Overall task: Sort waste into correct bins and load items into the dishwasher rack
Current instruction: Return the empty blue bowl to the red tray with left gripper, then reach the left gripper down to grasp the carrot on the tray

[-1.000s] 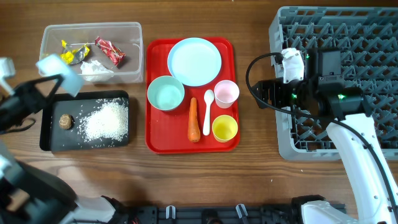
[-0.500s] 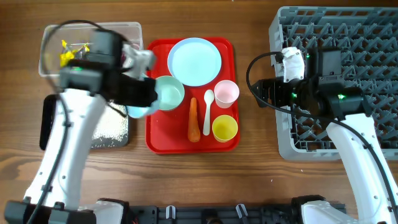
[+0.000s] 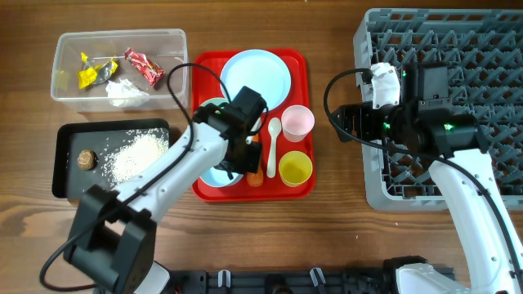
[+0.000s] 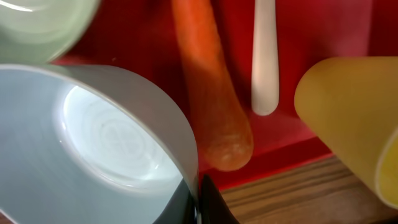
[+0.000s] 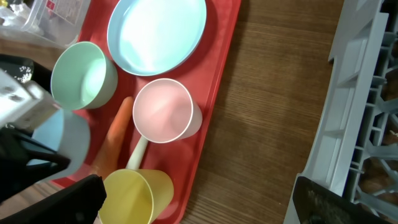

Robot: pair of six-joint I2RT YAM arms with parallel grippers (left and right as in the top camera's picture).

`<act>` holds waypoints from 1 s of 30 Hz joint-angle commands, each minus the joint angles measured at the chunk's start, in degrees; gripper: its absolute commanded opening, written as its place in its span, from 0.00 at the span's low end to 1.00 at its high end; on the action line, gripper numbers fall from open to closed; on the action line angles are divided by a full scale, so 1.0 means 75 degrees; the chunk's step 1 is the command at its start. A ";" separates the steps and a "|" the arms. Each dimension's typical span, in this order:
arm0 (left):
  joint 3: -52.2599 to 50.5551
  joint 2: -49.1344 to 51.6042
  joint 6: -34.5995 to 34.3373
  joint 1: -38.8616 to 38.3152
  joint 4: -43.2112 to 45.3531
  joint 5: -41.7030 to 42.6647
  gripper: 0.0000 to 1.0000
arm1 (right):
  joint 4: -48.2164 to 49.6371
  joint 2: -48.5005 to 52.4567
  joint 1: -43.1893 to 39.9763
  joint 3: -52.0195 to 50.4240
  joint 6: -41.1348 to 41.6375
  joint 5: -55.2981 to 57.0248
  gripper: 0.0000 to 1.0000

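Bowl rim (image 4: 188,140) within left claw (image 4: 200,200), carrot (image 4: 211,93) just beside.

Looks like a robot lab bench, set up as a kitchen clean-up. The left arm (image 3: 163,167) and right arm (image 3: 478,192), black cable (image 3: 326,102) looping loose, reach over a plain wooden table (image 3: 327,220). A grey dish rack (image 3: 482,49) sits straight on the wood, near a red tray (image 3: 304,73) of dishes, a clear tub (image 3: 122,33) and a black tray (image 3: 65,186).
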 commanded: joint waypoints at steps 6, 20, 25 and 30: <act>-0.0050 0.0813 -0.0361 -0.0070 -0.0026 -0.0871 0.04 | -0.0061 0.0085 -0.0006 0.0105 0.0085 0.0047 1.00; 0.0764 0.0764 -0.0358 -0.0087 -0.0600 -0.0644 0.52 | 0.0000 0.0087 -0.0003 0.0105 0.0090 0.0044 1.00; 0.1276 0.0766 -0.0361 -0.0085 -0.0012 -0.0291 0.56 | -0.0006 0.0087 -0.0006 0.0105 0.0090 0.0047 1.00; 0.1265 0.1241 -0.0892 -0.0181 0.0219 0.0041 0.58 | -0.0015 0.0087 -0.0006 0.0105 0.0093 0.0044 1.00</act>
